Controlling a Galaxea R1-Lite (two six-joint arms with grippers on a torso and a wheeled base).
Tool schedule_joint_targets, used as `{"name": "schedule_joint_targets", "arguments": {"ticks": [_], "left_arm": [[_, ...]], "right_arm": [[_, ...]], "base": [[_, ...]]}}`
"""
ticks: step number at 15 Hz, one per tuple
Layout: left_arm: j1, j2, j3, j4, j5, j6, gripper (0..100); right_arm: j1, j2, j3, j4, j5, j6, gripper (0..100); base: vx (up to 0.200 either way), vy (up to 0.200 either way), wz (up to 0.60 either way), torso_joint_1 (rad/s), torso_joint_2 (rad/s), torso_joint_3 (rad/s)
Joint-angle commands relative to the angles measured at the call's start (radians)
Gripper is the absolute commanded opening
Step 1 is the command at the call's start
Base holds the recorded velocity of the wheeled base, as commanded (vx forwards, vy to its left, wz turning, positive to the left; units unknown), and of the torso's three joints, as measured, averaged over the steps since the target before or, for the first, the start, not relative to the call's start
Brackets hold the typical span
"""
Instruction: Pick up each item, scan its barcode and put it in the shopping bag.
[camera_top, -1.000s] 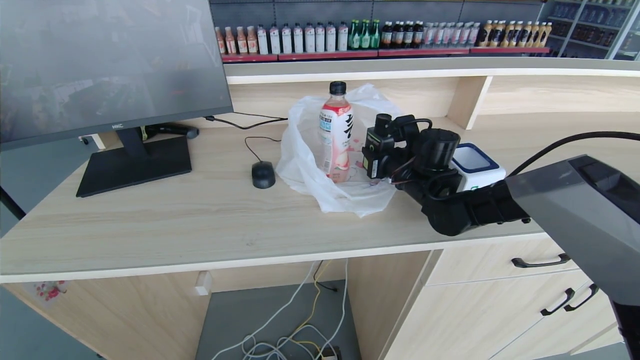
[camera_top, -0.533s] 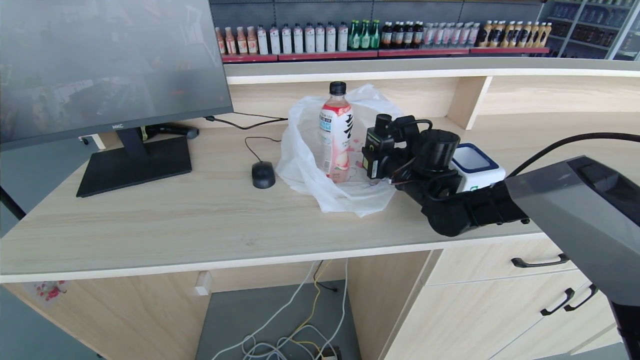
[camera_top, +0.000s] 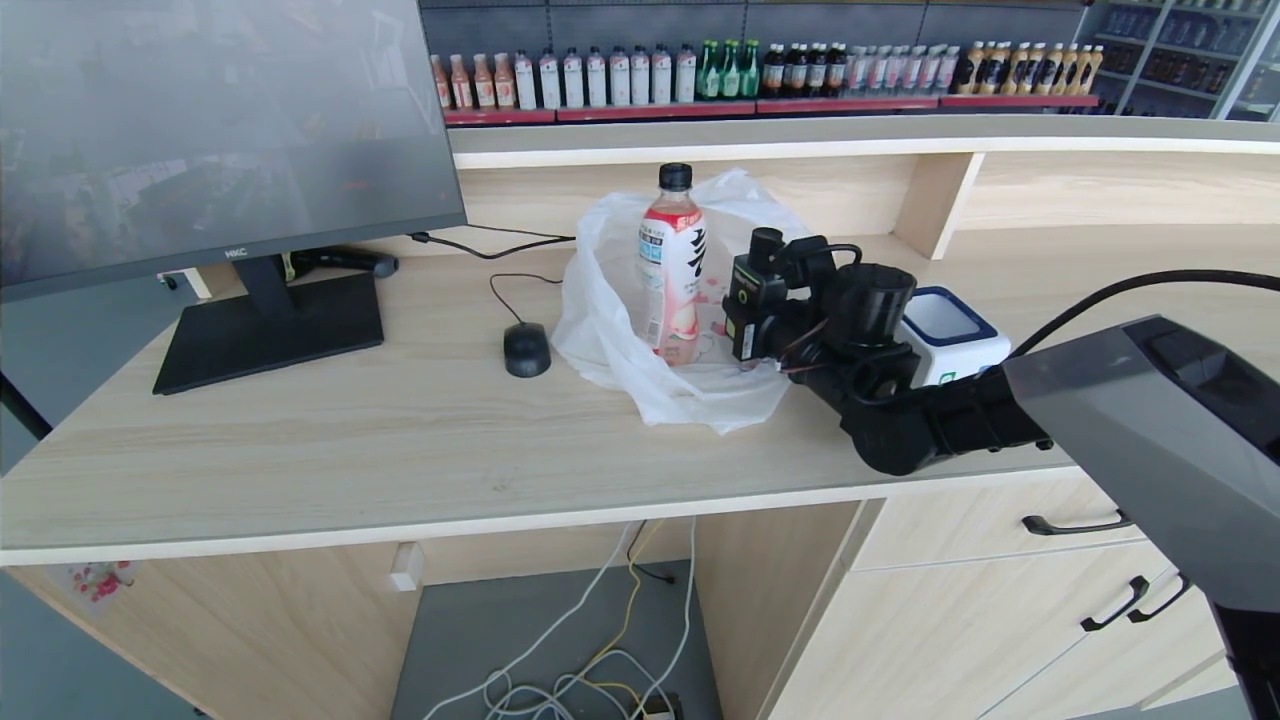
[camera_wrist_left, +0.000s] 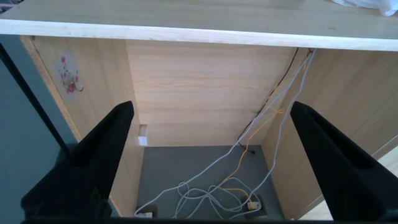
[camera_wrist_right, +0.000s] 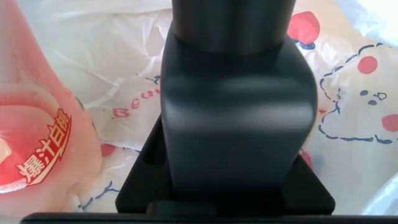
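A white plastic shopping bag (camera_top: 606, 335) lies open on the wooden counter (camera_top: 350, 430). A pink peach drink bottle (camera_top: 668, 270) with a black cap stands upright inside it, also close in the right wrist view (camera_wrist_right: 37, 143). My right gripper (camera_top: 752, 310) is at the bag's right side, beside the pink bottle, shut on a dark capped container (camera_top: 765, 242) that sits over the printed bag plastic (camera_wrist_right: 354, 106). The dark container (camera_wrist_right: 236, 112) hides the gripper's tips. My left gripper (camera_wrist_left: 211, 155) hangs open in front of the counter edge, holding nothing.
A white and blue scanner box (camera_top: 950, 335) stands right behind my right arm. A black mouse (camera_top: 526, 349) and its cable lie left of the bag, a monitor (camera_top: 220, 130) at far left. Cables (camera_wrist_left: 249, 180) hang under the counter. Drawers (camera_top: 1080, 525) sit below right.
My right arm has barely moved; the dark container, bag and pink bottle stay where they were.
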Motion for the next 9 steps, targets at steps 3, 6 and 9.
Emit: {"name": "schedule_joint_targets", "arguments": {"ticks": [3, 6, 9], "left_arm": [[-0.001, 0.000, 0.000, 0.000, 0.000, 0.000, 100], [0.000, 0.000, 0.000, 0.000, 0.000, 0.000, 100], [-0.001, 0.000, 0.000, 0.000, 0.000, 0.000, 100]], "right_arm": [[0.002, 0.004, -0.002, 0.001, 0.000, -0.001, 100], [0.005, -0.005, -0.002, -0.024, -0.003, 0.030, 100], [0.000, -0.007, 0.013, -0.091, -0.001, 0.030, 100]], "base": [[0.000, 0.000, 0.00, 0.000, 0.00, 0.000], [0.000, 0.000, 0.00, 0.000, 0.00, 0.000], [0.000, 0.000, 0.00, 0.000, 0.00, 0.000]]}}
